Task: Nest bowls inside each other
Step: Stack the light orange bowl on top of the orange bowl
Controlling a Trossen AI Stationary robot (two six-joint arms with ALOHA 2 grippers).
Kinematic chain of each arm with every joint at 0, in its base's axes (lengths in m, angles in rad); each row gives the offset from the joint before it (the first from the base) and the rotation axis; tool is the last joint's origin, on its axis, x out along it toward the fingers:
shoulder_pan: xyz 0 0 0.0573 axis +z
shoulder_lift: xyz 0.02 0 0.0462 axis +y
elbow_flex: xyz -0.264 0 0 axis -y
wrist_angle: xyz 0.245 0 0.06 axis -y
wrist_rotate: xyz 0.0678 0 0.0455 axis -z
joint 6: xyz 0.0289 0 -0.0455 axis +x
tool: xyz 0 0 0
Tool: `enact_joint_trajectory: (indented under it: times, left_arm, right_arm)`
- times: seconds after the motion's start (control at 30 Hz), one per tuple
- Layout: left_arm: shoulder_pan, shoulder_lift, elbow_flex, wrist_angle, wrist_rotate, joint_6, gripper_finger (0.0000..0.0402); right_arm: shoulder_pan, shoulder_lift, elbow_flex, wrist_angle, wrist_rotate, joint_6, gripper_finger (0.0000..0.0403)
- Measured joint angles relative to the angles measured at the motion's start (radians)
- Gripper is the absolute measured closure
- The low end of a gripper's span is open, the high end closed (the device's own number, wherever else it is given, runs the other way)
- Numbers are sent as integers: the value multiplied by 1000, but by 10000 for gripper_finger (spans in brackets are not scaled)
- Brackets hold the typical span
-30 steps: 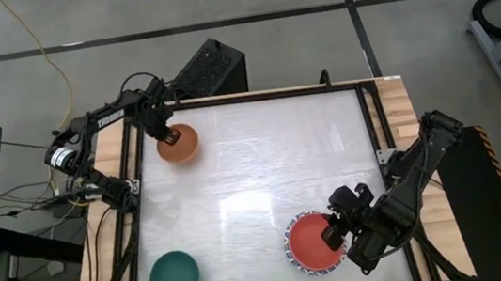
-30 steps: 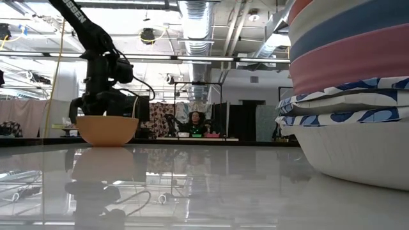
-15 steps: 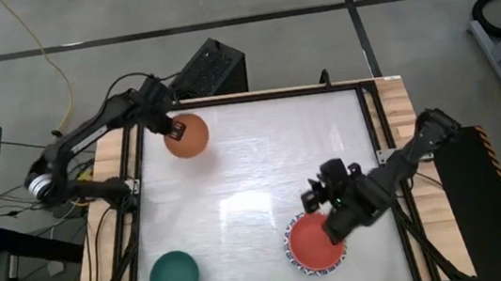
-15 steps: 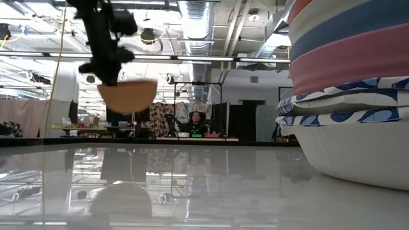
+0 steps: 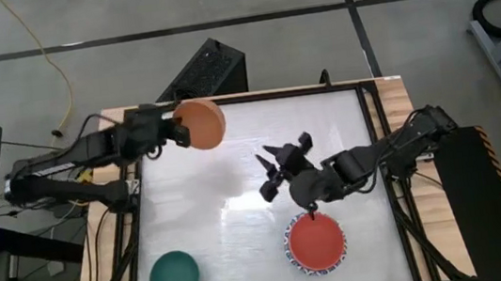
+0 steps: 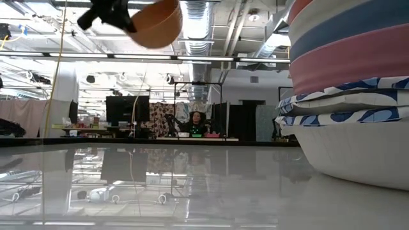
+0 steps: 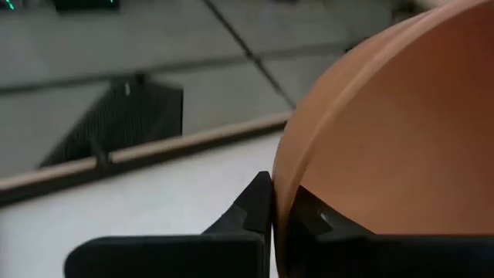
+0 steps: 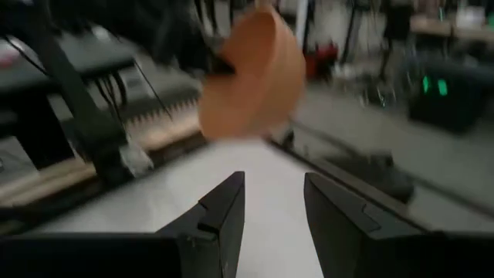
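Note:
An orange bowl hangs tilted high over the table's far left part, with my left gripper shut on it; the low view shows the orange bowl well clear of the table. My right gripper hovers open over the table's middle, pointing toward the orange bowl, nothing between its fingers. A stack of bowls with a red one on top stands on the table near the front right. A teal bowl rests on its base at the near left. My left gripper pinches the orange bowl's rim between its two fingers, one finger on one face of the wall and one on the other. The fingers come nearly level from the table's left side. The bowl is lifted clear and tilted.
The stack fills the low view's right side, with white blue-patterned bowls at the bottom and pink, blue and red above. A black box sits beyond the table's far edge. Bare white tabletop lies between the bowls.
My left gripper has lifted the orange bowl off the table's far left corner, carried it up and toward the right, and turned so the bowl now hangs tilted. My right gripper has left the stack, risen, swung toward the table's middle and levelled out, still open.

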State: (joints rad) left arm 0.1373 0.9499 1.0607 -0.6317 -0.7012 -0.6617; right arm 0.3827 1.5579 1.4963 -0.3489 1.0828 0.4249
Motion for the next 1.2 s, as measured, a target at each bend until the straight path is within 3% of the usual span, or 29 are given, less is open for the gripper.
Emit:
enact_joint_trajectory:
  times: [0.1, 0.23, 0.43, 0.8, 1.03, 1.2]
  left_arm:
    - [-128, 35, 1, 85, -185, 3, 401]
    - [-235, 108, 1, 199, -389, 86, 401]
    - [-276, 202, 1, 345, -534, 194, 401]
    - [-273, 345, 1, 758, -553, 593, 401]
    - [-275, 343, 0, 827, -535, 762, 402]
    - [-274, 336, 0, 837, -502, 797, 401]
  right_arm:
    - [-10, -1, 0, 177, 1, -185, 249]
    - [-28, -1, 0, 281, 8, -318, 249]
    - [-47, -1, 0, 399, 53, -482, 249]
    - [-140, 27, 0, 391, 44, -467, 249]
    - [-165, 34, 0, 240, 96, -376, 249]
    - [-186, 36, 0, 135, 134, -272, 249]
